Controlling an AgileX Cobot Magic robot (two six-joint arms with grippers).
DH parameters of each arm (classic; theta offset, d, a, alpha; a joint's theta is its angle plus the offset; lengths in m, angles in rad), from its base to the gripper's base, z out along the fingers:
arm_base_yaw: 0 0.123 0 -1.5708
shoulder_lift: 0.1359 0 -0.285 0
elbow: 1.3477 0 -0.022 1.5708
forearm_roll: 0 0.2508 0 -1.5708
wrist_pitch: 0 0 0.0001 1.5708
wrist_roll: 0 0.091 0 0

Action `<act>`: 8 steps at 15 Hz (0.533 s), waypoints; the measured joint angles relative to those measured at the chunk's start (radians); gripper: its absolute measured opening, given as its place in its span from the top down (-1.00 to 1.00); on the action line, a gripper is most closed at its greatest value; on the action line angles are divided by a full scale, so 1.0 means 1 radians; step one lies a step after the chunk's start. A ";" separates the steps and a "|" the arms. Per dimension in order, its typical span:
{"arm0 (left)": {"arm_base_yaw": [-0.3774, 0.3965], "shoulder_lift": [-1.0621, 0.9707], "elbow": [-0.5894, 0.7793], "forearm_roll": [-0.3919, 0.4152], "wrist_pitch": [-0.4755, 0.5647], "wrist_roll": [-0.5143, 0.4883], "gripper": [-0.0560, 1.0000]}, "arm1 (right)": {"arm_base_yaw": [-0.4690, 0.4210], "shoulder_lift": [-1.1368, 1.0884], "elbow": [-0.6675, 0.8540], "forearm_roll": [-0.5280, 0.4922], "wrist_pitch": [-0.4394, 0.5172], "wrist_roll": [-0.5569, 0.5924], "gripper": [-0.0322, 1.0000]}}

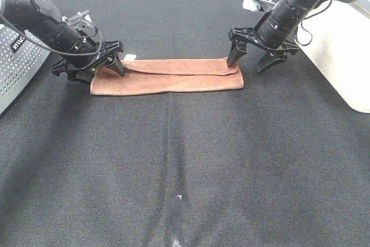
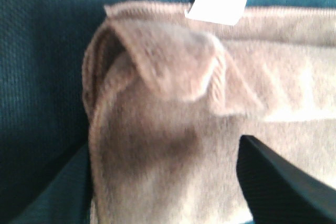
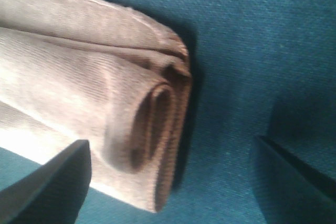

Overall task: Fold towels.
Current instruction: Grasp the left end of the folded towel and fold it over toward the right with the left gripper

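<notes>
A black cloth counter [image 1: 191, 166] carries the reddish-brown microfibre towel [image 1: 167, 78], folded into a long strip. The left hand [image 1: 103, 69], spread, straddles its end bearing a small white tag [image 1: 130, 57]; the right hand [image 1: 245, 65], spread, the other

Bench [image 1: 191, 160]: bare black cloth from the towel [image 1: 167, 76] down to the near edge, passable across the whole width. The towel lies as 1 flat folded strip toward the far edge. The left gripper [image 1: 99, 72] and right gripper [image 1: 245, 66], jaws spread, occupy its 2 ends. The span between them is unobstructed. Left edge: grey perforated basket [image 1: 17, 67] stands just beside the left gripper. Right edge: white bin [image 1: 341, 44] stands near the right gripper, narrowing room on that side.
</notes>
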 joint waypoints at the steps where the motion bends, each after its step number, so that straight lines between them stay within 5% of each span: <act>1: 0.000 -0.008 0.000 0.004 0.007 0.000 -0.52 | 0.000 0.000 0.000 0.000 0.000 0.000 -0.55; 8: 0.000 -0.018 0.000 0.004 -0.031 -0.069 -0.86 | 0.000 0.000 0.000 -0.007 0.000 0.000 -0.55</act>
